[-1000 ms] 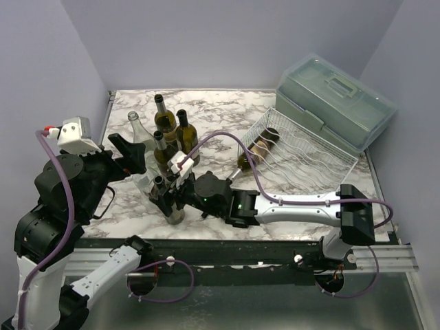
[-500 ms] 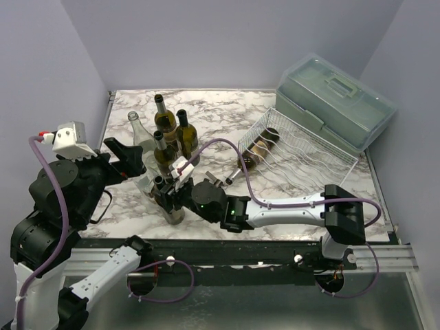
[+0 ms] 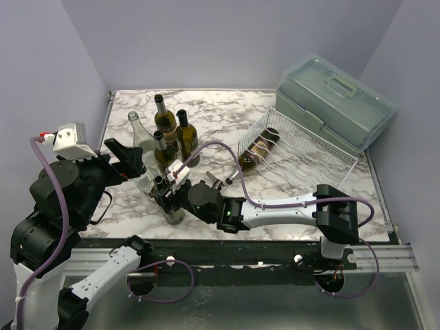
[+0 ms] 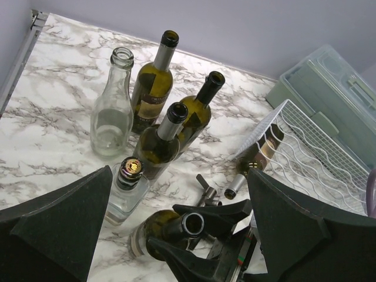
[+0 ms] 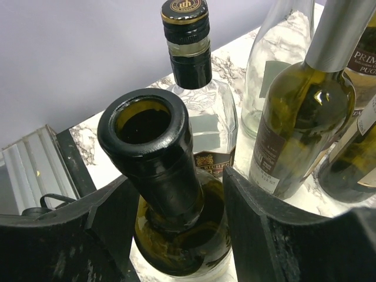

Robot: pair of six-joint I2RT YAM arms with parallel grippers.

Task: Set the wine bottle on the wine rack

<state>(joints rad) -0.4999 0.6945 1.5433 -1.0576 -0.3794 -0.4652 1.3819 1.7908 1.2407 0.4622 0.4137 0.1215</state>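
Observation:
A dark green open wine bottle (image 3: 172,206) stands at the front left of the table; it also shows in the left wrist view (image 4: 170,232) and the right wrist view (image 5: 170,176). My right gripper (image 3: 163,190) is open, with one jaw on each side of the bottle's neck and a gap on the right side (image 5: 185,217). My left gripper (image 3: 125,155) is open and empty, raised above the bottle group (image 4: 179,176). The silver wire wine rack (image 3: 309,161) sits at the right, with one bottle (image 3: 256,148) lying in its left cradles.
Three green bottles (image 3: 180,134), a clear bottle (image 3: 139,134) and a square clear bottle with a black cap (image 3: 149,183) stand close behind the held neck. A small metal piece (image 3: 213,181) lies on the marble. A grey-green lidded plastic box (image 3: 337,100) sits behind the rack.
My right arm has come down a little, and its open jaws have narrowed around the dark bottle's neck. My left arm shifted slightly left and then held still.

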